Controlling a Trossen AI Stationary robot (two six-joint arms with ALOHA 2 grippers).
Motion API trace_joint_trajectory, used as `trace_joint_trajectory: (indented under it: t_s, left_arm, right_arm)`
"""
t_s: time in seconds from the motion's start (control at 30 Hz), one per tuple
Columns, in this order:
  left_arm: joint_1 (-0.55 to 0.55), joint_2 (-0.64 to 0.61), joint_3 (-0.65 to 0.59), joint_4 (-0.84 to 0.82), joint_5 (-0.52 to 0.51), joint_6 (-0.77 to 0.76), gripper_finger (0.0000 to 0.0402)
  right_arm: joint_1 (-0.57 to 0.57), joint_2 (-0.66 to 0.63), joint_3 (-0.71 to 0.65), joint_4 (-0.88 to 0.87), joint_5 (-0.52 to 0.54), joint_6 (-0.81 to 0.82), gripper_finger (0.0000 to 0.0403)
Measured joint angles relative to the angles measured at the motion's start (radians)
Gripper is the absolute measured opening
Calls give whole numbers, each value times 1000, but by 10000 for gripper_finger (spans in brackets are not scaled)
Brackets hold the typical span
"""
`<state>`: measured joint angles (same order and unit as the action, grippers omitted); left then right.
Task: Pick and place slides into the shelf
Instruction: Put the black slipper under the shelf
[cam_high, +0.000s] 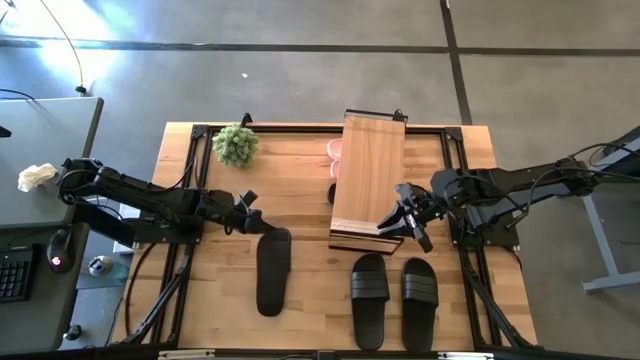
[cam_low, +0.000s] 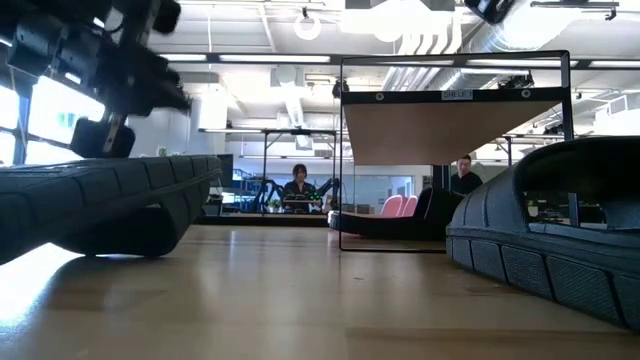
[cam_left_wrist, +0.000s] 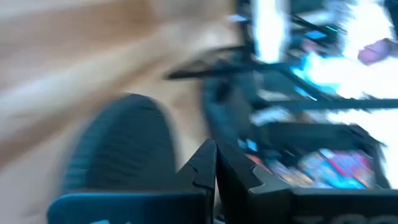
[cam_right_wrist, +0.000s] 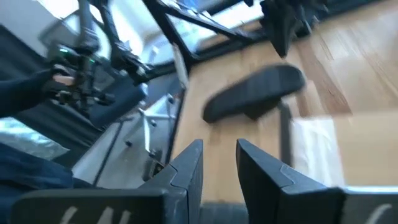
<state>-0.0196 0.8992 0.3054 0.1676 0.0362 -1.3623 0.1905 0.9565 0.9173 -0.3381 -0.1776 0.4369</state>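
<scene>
Slides, high view: one black slide (cam_high: 273, 271) lies alone at left-centre of the table (cam_high: 180, 300); a black pair (cam_high: 394, 296) sits near the front, right of centre. A pink slide (cam_high: 335, 150) and a dark one show at the shelf's (cam_high: 367, 180) far-left edge. The left gripper (cam_high: 252, 222) hangs at the lone slide's far end, its fingers closed together; whether they pinch the rim cannot be told from above. The right gripper (cam_high: 412, 222) waits at the shelf's near-right corner, holding nothing visible. A plant (cam_high: 235, 145) stands at the far left.

Low view: the lone slide (cam_low: 110, 205) sits tilted, one end raised off the table, under the left gripper (cam_low: 100, 135).

Left wrist view: blurred; fingers (cam_left_wrist: 202, 168) shut, slide (cam_left_wrist: 118, 155) just beside them.

Right wrist view: fingers (cam_right_wrist: 186, 165) part-open with nothing between them.

Judgement: the left gripper is empty and the lone slide is still to be picked up. Confirm the grip before raising; lift level, carry it clear of the shelf's wire frame, and enter the open side low.
</scene>
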Motion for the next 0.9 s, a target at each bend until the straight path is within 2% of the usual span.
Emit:
trace_joint_trajectory:
  t_s: [0.13, 0.23, 0.3, 0.5, 0.67, 0.77, 0.9]
  left_arm:
    - [-1, -32, 4, 164, 120, 25, 0]
    - [-2, -62, 15, 166, 154, 24, 0]
    - [-18, -79, 37, 88, 134, 23, 0]
    - [-123, -97, 134, -339, 28, -48, 0]
    - [-277, -97, 243, -522, -87, -102, 0]
    - [-384, -82, 299, -632, -165, -209, 0]
    - [-543, -18, 303, -701, -203, -460, 0]
  right_arm:
    - [0, 1, 0, 112, -48, -1, 87]
    - [0, 14, 0, 164, -53, 9, 87]
    - [0, 26, 0, 161, -33, 33, 87]
    - [0, 58, 0, 68, -33, 54, 87]
    - [1, 73, 0, 34, -34, 53, 87]
    - [1, 73, 0, 28, -41, 53, 87]
    - [1, 73, 0, 25, -65, 53, 87]
